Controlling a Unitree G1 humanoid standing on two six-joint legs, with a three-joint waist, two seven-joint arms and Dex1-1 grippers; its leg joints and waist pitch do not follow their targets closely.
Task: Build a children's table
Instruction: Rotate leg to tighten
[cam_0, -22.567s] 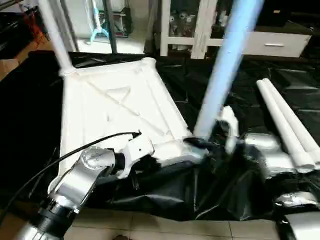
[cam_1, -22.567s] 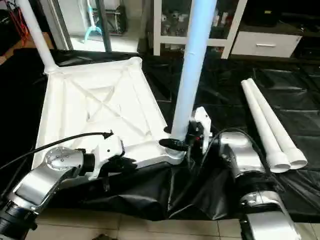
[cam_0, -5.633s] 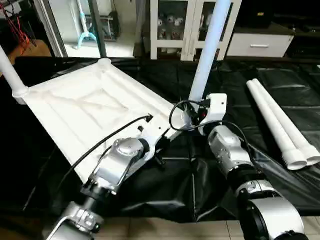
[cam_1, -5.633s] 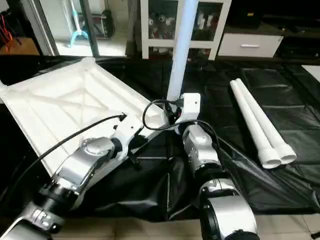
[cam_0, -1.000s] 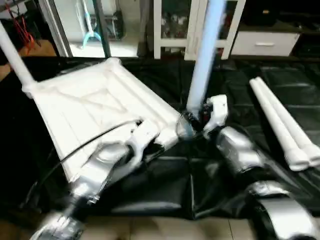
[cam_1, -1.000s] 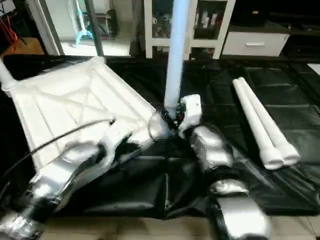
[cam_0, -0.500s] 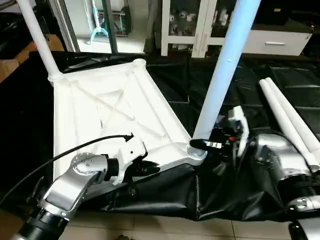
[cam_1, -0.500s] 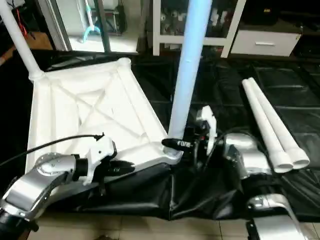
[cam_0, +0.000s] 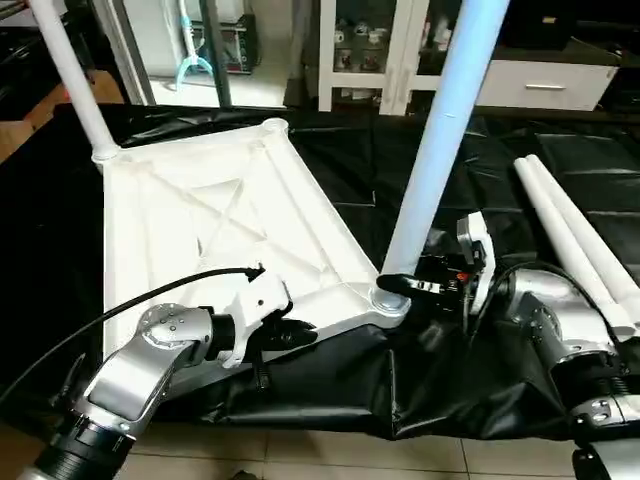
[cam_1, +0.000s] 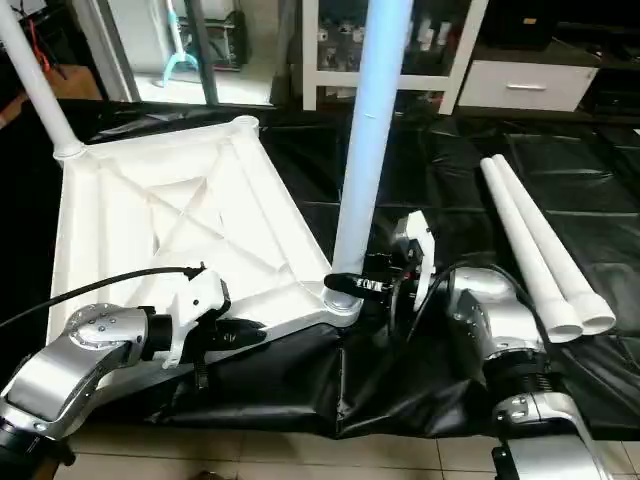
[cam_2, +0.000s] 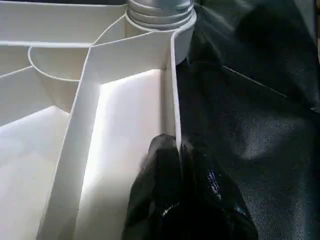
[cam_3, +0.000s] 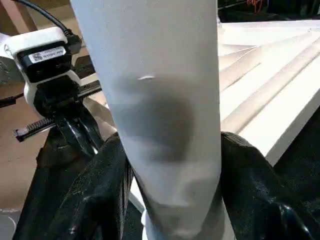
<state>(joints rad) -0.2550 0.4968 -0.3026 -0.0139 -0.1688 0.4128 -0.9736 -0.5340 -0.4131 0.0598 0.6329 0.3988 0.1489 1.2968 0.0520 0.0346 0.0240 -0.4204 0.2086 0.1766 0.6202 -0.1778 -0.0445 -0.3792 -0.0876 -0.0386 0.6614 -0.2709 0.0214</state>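
Observation:
The white tabletop (cam_0: 215, 215) lies underside up on a black sheet. One white leg (cam_0: 68, 85) stands in its far left corner socket. A second leg (cam_0: 440, 150) stands upright in the near right socket (cam_0: 390, 298). My right gripper (cam_3: 170, 192) is shut on this leg just above the socket, one black finger (cam_3: 97, 187) on each side. My left gripper (cam_2: 172, 145) is shut on the tabletop's near rim (cam_2: 172, 95), a little left of that socket. Two loose legs (cam_0: 575, 245) lie side by side on the sheet at the right.
The black sheet (cam_0: 330, 395) is wrinkled and bunched below the tabletop's near edge. A strip of tiled floor (cam_0: 300, 455) runs nearest me. A white shelf unit (cam_0: 400, 50) and a drawer unit (cam_0: 545, 85) stand behind. A black cable (cam_0: 110, 320) loops over my left forearm.
Over the last second the tabletop swung, its near right corner and the standing leg coming closer to me. My right fingers have stayed shut against the leg. The left grip is unchanged.

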